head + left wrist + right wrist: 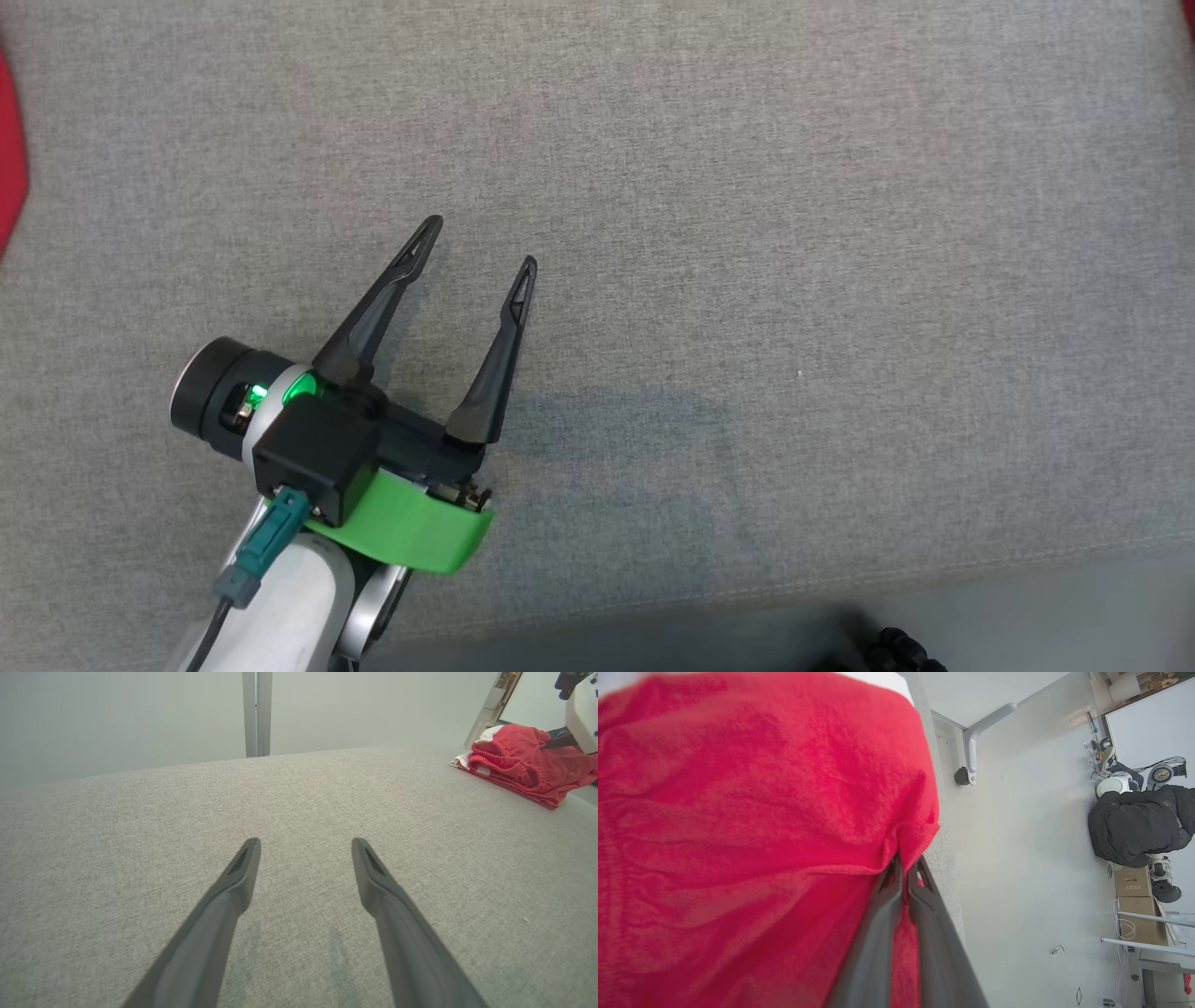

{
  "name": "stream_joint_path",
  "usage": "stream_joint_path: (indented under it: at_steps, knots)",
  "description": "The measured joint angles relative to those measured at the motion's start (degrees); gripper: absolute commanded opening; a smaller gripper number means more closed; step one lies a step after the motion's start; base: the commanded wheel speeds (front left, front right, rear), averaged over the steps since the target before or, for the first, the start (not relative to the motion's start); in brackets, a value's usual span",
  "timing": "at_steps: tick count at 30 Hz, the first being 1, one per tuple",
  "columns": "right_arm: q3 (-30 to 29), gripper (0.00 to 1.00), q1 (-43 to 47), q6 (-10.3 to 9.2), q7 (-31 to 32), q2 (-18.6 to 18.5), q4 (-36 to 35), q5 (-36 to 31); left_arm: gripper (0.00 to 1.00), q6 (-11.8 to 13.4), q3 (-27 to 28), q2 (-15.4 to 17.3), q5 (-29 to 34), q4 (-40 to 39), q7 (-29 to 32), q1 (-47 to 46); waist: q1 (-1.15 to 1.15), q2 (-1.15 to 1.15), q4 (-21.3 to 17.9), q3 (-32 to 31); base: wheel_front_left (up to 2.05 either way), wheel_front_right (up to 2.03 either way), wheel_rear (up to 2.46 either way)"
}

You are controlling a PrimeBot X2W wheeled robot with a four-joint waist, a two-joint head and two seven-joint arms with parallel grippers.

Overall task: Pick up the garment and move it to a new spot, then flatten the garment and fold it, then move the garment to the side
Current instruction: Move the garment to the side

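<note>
Red crinkled fabric garment (514, 760) lies bunched near the edge of the grey woven cloth surface (299, 802), at two o'clock in my left wrist camera. My right gripper (905, 870) has its dark fingers pinched together on a fold of it. My left gripper (481, 245) is over bare grey cloth, jaws spread apart.

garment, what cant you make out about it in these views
Right wrist view: garment too close, blurred; edges crop it; right end effector tips tucked into a fold.
Left wrist view: far, folds too small; right side cropped.
Head view: red sliver, cut by left edge; unclear if garment.
</note>
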Motion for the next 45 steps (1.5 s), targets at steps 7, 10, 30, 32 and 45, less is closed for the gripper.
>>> stream_joint_path:
  at_steps: [7, 10, 30, 32, 45]
  knots:
    - [-2.8, 1.0, 0.3, 0.0, -7.4, 2.0, -0.7, -2.5, 1.0, -0.2, -0.1, -0.5, -0.2, 1.4, -2.5, -0.7, 0.0, 0.0, 1.0, 0.0, 0.0, 0.0, 0.0]
    - [-3.4, 1.0, 1.4, 0.0, -11.3, 4.4, -1.3, -2.5, 1.0, -0.2, 0.3, -1.2, -1.0, 3.2, -4.4, -0.7, 0.0, 0.0, 1.5, -1.3, 0.0, 0.0, 0.0]
    - [4.1, 1.0, 22.8, 0.0, -27.8, 19.5, -11.1, 6.5, 1.0, 3.2, 7.5, -4.8, -11.7, 20.4, -7.5, 8.0, -0.01, 0.0, 5.0, -20.6, 0.0, 0.0, 0.0]
    - [3.5, 1.0, 25.1, 0.0, -28.8, 21.8, -12.2, 7.0, 1.0, 4.2, 8.3, -4.8, -12.1, 21.4, -7.5, 8.7, -0.01, 0.0, 5.3, -22.8, 0.0, 0.0, 0.0]
    - [2.5, 1.0, 36.2, -0.01, -38.8, 34.8, -15.6, 8.5, 1.0, 5.1, 17.1, -6.2, -9.7, 21.4, -8.6, 12.8, -0.01, 0.0, 7.1, -34.2, 0.0, 0.0, 0.0]
